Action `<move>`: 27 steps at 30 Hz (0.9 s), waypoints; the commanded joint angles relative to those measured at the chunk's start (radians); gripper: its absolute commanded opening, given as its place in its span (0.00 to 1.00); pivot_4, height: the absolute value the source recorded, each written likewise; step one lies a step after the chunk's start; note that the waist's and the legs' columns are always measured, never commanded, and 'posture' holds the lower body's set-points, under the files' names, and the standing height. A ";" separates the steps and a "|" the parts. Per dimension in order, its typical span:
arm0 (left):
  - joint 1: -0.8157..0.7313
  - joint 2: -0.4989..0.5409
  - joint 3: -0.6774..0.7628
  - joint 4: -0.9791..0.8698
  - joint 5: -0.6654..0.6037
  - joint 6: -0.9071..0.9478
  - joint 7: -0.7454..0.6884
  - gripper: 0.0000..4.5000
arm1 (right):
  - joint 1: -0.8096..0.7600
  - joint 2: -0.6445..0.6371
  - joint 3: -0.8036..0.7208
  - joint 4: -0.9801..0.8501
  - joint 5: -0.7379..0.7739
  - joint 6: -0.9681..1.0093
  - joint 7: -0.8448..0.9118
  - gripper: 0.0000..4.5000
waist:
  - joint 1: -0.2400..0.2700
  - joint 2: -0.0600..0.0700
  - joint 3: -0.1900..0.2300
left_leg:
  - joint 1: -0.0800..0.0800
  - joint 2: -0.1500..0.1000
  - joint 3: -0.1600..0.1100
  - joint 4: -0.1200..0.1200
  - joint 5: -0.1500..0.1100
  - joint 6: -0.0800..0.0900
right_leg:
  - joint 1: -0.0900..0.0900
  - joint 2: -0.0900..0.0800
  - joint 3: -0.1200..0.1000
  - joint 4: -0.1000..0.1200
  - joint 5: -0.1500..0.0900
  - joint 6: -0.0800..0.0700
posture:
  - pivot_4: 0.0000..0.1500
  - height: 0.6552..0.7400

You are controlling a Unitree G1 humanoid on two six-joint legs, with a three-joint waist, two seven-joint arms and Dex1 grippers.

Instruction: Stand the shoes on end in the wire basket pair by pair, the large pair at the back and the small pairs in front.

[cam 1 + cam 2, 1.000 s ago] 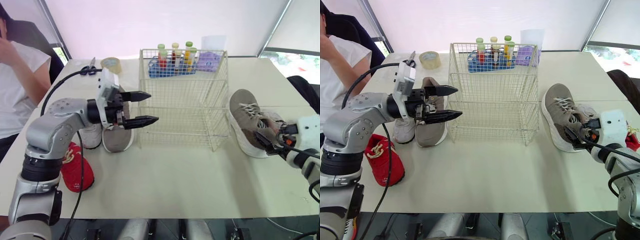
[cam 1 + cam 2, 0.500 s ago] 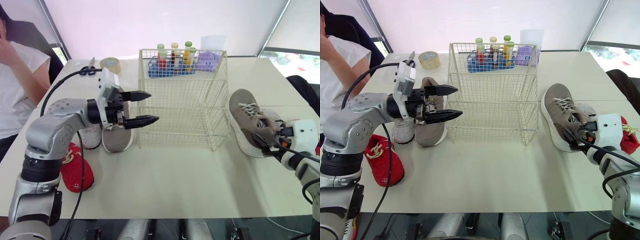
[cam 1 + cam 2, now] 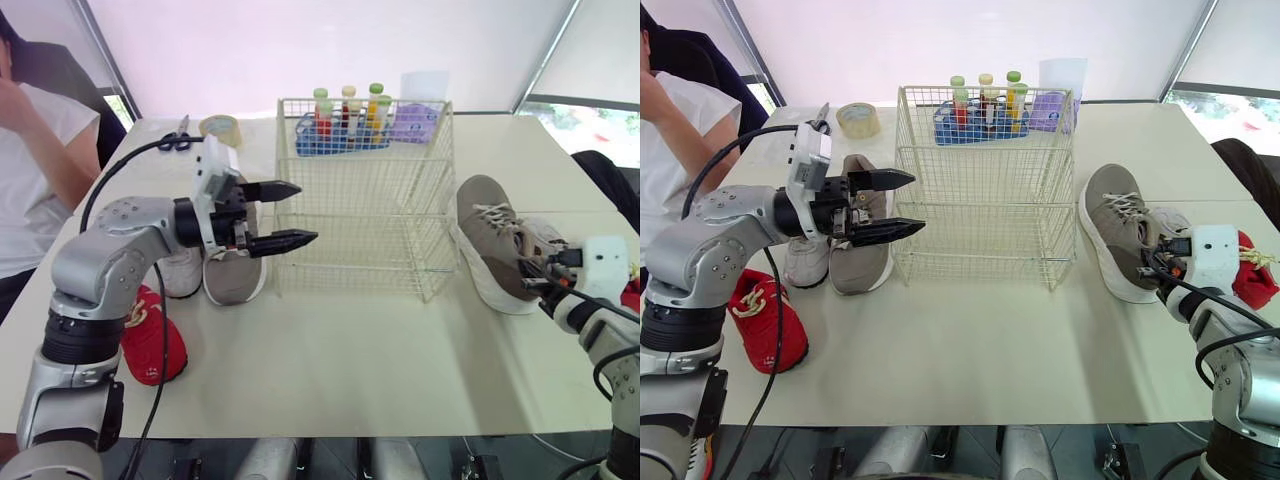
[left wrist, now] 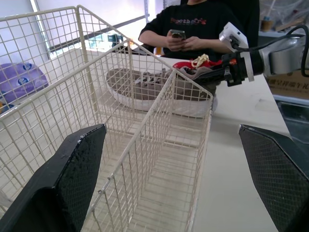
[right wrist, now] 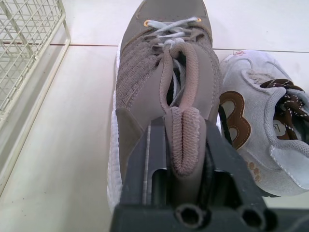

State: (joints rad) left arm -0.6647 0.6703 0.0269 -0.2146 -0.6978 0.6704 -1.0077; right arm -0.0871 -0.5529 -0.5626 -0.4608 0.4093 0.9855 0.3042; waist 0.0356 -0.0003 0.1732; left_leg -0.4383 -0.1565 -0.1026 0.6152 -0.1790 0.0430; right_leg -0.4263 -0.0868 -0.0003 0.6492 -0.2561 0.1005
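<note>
Pulled the right gripper (image 5: 185,145) slightly outward, pinching the heel collar of the large taupe knit sneaker (image 5: 159,72) stretched ahead of it. Suggests a secured grasp, ready for lifting toward the empty white wire basket (image 3: 365,200) close beside the shoe. Kept the left gripper (image 3: 305,212) spread beside that basket.

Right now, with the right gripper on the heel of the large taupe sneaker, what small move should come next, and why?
Probably raise the right gripper a little, so that the large taupe sneaker comes up heel-first. The gripper is clamped on the heel collar, the shoe lies sole-down on the table, and the wire basket beside it holds no shoe yet.
</note>
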 commanded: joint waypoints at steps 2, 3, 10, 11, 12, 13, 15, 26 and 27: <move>-0.031 0.012 0.028 -0.010 -0.004 -0.008 -0.004 1.00 | -0.055 -0.067 -0.051 -0.073 0.034 -0.005 0.011 0.03 | 0.000 0.001 0.001 | 0.000 0.000 0.000 0.000 0.000 0.000 | 0.000 0.000 0.000 0.000 0.000 0.000 | 1.00 1.00; -0.039 0.011 0.028 -0.001 -0.004 -0.010 -0.006 1.00 | -0.085 -0.087 -0.067 -0.077 0.043 -0.001 0.009 0.03 | 0.001 0.002 0.001 | 0.000 0.000 0.000 0.000 0.000 0.000 | 0.000 0.000 0.000 0.000 0.000 0.000 | 1.00 1.00; -0.137 -0.025 0.061 0.096 -0.037 0.002 0.007 1.00 | -0.358 -0.308 -0.112 -0.056 0.090 -0.011 0.036 0.03 | 0.002 0.006 0.004 | -0.001 0.000 0.000 0.000 0.000 0.000 | -0.001 0.000 0.000 0.000 0.000 0.001 | 1.00 1.00; -0.152 -0.027 0.065 0.112 -0.041 0.007 0.006 1.00 | -0.392 -0.344 -0.107 -0.046 0.093 -0.030 0.053 0.03 | 0.002 0.006 0.004 | -0.002 0.000 0.000 -0.001 0.000 0.000 | -0.002 0.000 -0.001 0.000 0.001 0.001 | 1.00 1.00; -0.164 -0.028 0.067 0.127 -0.042 0.009 0.004 1.00 | -0.423 -0.368 -0.104 -0.035 0.099 -0.043 0.066 0.03 | 0.002 0.006 0.004 | -0.002 0.000 -0.001 -0.001 0.000 0.000 | -0.002 0.000 -0.001 0.000 0.001 0.002 | 1.00 1.00; -0.177 -0.028 0.067 0.143 -0.040 0.008 0.000 1.00 | -0.455 -0.393 -0.100 -0.026 0.107 -0.067 0.085 0.03 | 0.001 0.006 0.004 | -0.003 0.000 -0.001 -0.001 0.001 0.001 | -0.002 0.000 -0.001 0.000 0.001 0.002 | 1.00 1.00; -0.205 -0.029 0.074 0.183 -0.042 0.013 -0.006 1.00 | -0.512 -0.439 -0.079 -0.026 0.131 -0.122 0.143 0.03 | 0.001 0.006 0.004 | -0.003 0.000 -0.001 -0.001 0.001 0.001 | -0.003 0.000 -0.001 -0.001 0.001 0.002 | 1.00 1.00; -0.444 0.030 0.106 0.560 -0.013 0.041 -0.122 1.00 | -0.490 -0.573 0.186 -0.044 -0.004 -0.675 0.540 0.03 | -0.024 0.005 0.004 | -0.004 -0.001 -0.001 0.001 0.000 0.001 | -0.002 -0.001 -0.002 -0.002 0.001 0.002 | 1.00 1.00; -0.462 0.039 0.109 0.592 -0.011 0.048 -0.134 1.00 | -0.484 -0.568 0.206 -0.033 -0.041 -0.745 0.551 0.03 | -0.024 0.005 0.004 | -0.004 -0.001 -0.001 0.001 0.000 0.001 | -0.002 -0.001 -0.002 -0.002 0.001 0.002 | 1.00 1.00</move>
State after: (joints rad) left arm -1.0877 0.6853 0.1094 0.3444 -0.7174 0.7135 -1.1159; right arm -0.5544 -1.1133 -0.3304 -0.5143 0.4322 0.3542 0.8548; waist 0.0114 0.0043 0.1775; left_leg -0.4418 -0.1580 -0.1035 0.6163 -0.1793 0.0439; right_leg -0.4280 -0.0881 -0.0019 0.6478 -0.2551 0.1029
